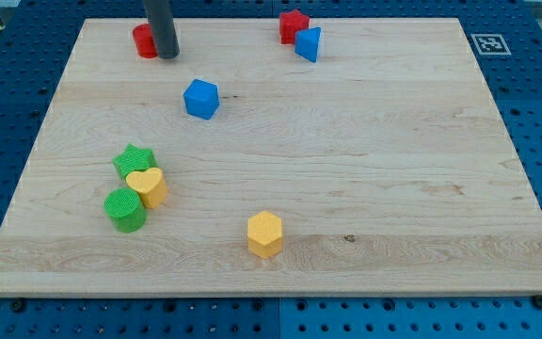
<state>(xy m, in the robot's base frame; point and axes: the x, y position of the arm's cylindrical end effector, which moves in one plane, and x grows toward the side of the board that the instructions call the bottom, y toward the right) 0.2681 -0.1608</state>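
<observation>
Rod down at the desk's [365, 188] top-left corner region, my tip [167, 56] planted on the wood just beside a red block [143, 40] — shape hard to read, round-looking, partly hidden behind the rod. Red block lying to the view's left of my tip, touching or nearly so; contact cannot be settled from this angle. No gripper on this rig, so nothing to report as apart or together: only a plain rod end. Next nearest: blue block [200, 99], cube-like with cut corners, down and slightly to the view's right of my tip, clearly apart from it. Along the top edge to the view's right, well apart from my tip — a red block, faceted [293, 24], with a blue triangular block [309, 44] pressed against its lower-right side. Low on the view's left, a tight cluster of three: green star [135, 161] uppermost, yellow heart [147, 186] just below and touching it, green cylinder [124, 209] at the lower left of the heart, also touching. Alone near the view's bottom, centre-left: yellow hexagonal block [264, 234]. Key bearing noted: red block left of my tip, blue cube-like block below-right, everything else far off.
</observation>
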